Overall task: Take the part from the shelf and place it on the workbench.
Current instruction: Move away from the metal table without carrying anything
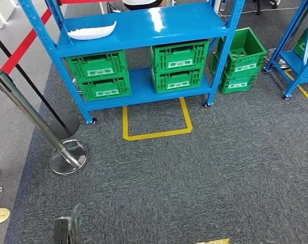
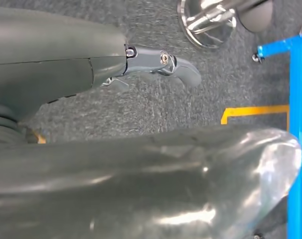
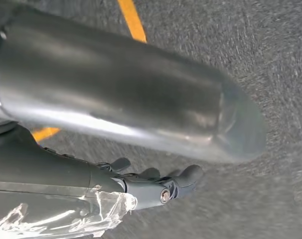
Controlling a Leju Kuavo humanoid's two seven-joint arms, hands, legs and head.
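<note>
The left robot hand hangs low over the grey carpet, its thick thumb and darker fingers stretched out and apart with nothing between them. In the head view a small part of it shows at the lower edge. The right robot hand also hangs above the carpet, fingers extended and holding nothing; the picture is blurred, so the exact spread of the fingers is hard to judge, but it looks open. A crumpled clear plastic film clings to the cover behind that hand, and a yellow tape line runs across the floor beyond it.

Ahead on the carpet lies a yellow tape rectangle, open toward the blue shelf. The part, a white curved shell, lies on the shelf's top board near its left end, well apart from both hands. On the lower board stand two stacks of green crates, side by side. A third green stack sits on the floor just right of the shelf's right post. To the left, a chrome barrier post leans over its round base, with a red belt running off it.
</note>
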